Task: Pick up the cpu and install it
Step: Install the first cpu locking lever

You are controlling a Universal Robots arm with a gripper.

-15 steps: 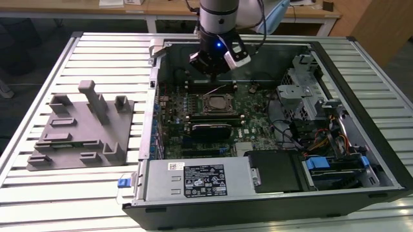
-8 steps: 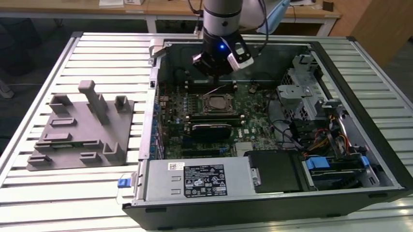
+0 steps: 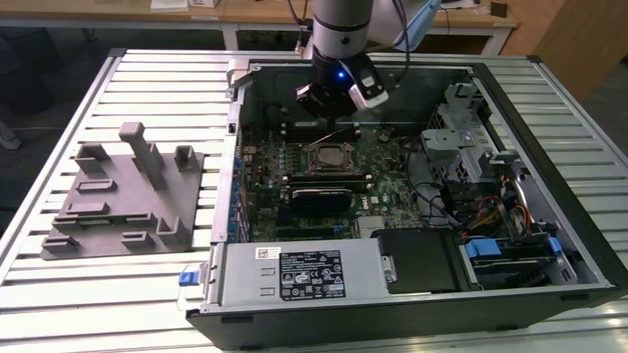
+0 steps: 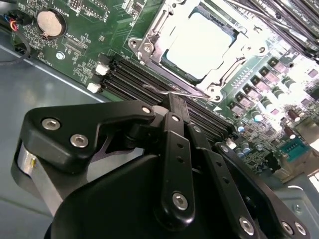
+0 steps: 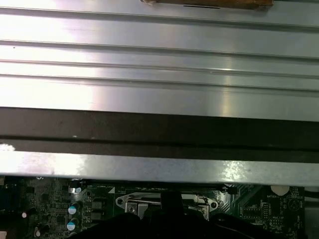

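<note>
A: Where is the small flat square chip with the shiny silver top, the cpu [image 4: 202,42]?

B: In the second wrist view it lies flat inside the metal-framed socket [image 4: 149,47] on the green motherboard [image 4: 87,47]. In the exterior view the cpu [image 3: 327,156] sits in the middle of the board, inside the open black computer case [image 3: 534,73].

A: And the black gripper [image 4: 178,107]?

B: It hangs near the socket, on the side where the black memory slots [image 4: 132,79] run. A thin wire lever [image 4: 167,91] crosses just past its tip. In the exterior view the gripper [image 3: 334,103] is above the board, toward the far wall of the case.

A: What are the jaws doing?

B: They look pressed together at the tip, and I see nothing pinched between them. The chip is apart from them.

A: So is the chip in place?

B: I think it is seated, but the frame looks open around it, so it may not be locked down.

A: What could go wrong?

B: The tip is very close to the lever and the slots. A small slip sideways could snag the wire or scrape the board. A push on the chip at a slant could tip it and bend the tiny pins under it.

A: What is on the counter [image 3: 147,81]?

B: A grey plastic tray with upright posts [image 3: 132,195], well apart from the case, on the exterior view's left.
</note>
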